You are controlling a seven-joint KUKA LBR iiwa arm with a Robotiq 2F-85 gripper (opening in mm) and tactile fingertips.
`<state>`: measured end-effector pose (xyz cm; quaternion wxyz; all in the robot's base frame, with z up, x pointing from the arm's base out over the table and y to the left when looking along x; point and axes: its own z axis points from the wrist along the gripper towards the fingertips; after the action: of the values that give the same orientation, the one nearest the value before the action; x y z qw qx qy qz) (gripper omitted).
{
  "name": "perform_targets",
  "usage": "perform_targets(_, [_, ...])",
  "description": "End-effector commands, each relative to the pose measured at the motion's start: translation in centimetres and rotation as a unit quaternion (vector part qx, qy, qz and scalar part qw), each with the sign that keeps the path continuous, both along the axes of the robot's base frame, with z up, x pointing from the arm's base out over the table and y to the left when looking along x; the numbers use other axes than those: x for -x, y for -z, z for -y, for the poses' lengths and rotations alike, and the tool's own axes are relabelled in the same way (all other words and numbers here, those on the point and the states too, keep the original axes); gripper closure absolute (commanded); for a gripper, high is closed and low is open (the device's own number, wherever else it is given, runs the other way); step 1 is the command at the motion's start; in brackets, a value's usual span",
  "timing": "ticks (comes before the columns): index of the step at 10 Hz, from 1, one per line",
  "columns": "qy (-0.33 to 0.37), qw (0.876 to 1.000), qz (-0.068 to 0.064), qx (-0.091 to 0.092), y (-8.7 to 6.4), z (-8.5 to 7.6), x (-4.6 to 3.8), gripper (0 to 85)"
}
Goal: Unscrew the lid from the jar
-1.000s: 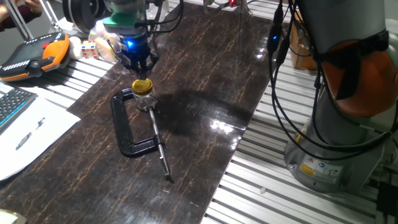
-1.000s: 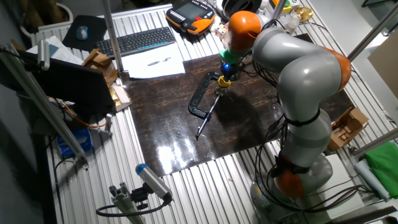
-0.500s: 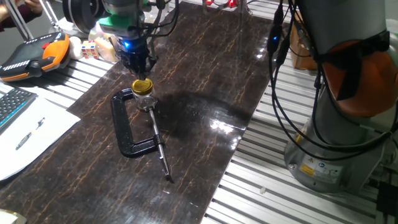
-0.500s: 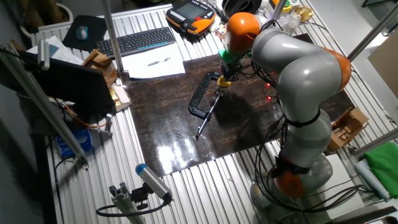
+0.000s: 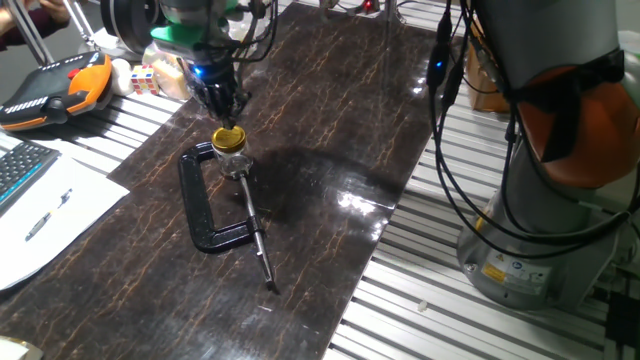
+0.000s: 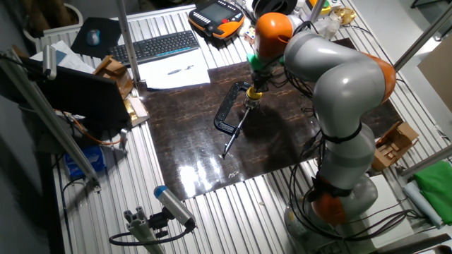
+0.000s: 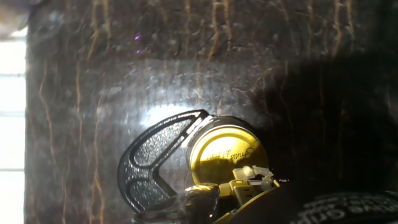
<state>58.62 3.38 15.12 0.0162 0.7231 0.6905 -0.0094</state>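
Observation:
The gold-yellow lid sits on the small clear jar, which stands on the dark table between the ends of the black C-clamp. My gripper hangs directly over the lid, its fingers drawn together to a narrow tip that reaches down to about the lid's top. In the other fixed view the gripper is just above the jar. The hand view shows the lid from above, with the fingertips at its near edge and the rest of the gripper hidden in shadow.
The clamp's long screw rod points toward the table's front edge. To the left lie an orange teach pendant, a keyboard, paper and small boxes. Cables and the robot base stand at the right.
The hand has turned a little while its tip stayed over the lid. The fingers looked narrow a second ago and still look narrow. The lid stays on the jar.

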Motion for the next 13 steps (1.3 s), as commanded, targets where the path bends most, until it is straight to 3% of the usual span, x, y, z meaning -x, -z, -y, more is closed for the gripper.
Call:
perform_targets(1, [0.384, 0.923, -0.001, -0.003, 0.00, -0.01, 0.00, 68.3])
perform_targets(6, [0.421, 0.907, -0.012, -0.002, 0.09, -0.03, -0.02, 24.7])
perform_targets(9, [0.438, 0.899, -0.011, -0.003, 0.12, -0.03, -0.03, 0.0])
perform_targets(13, [0.469, 0.883, -0.001, -0.009, 0.31, 0.00, -0.01, 0.0])
